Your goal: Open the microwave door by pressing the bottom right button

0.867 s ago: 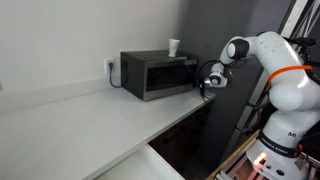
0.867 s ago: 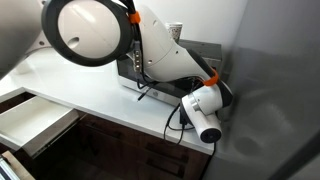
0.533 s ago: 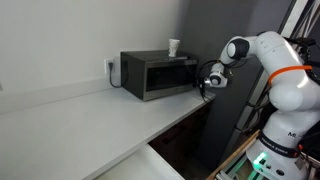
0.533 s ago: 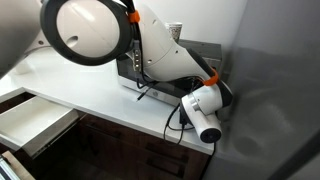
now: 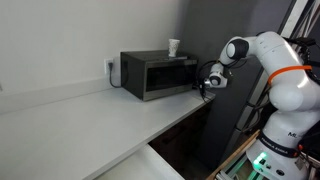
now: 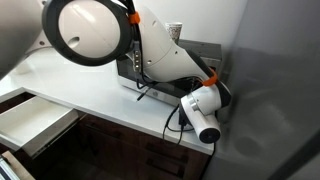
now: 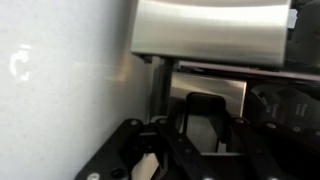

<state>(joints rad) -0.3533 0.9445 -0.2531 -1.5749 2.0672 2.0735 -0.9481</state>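
Observation:
The dark microwave (image 5: 158, 75) stands at the back of the white counter against the wall. Its door (image 5: 162, 79) looks closed in an exterior view. My gripper (image 5: 204, 86) is at the right end of the oven's front, low down. In the wrist view the fingers (image 7: 206, 102) are partly open, right up against a silver button panel (image 7: 234, 90) below a larger silver panel (image 7: 210, 30). I cannot tell whether the tips touch it. In an exterior view my arm hides most of the microwave (image 6: 198, 50) and the gripper itself.
A small white cup (image 5: 174, 47) stands on top of the microwave, also visible in an exterior view (image 6: 177, 33). A wall socket (image 5: 111, 68) is left of the oven. The white counter (image 5: 90, 125) stretches forward. An open drawer (image 6: 30, 118) sticks out below the counter.

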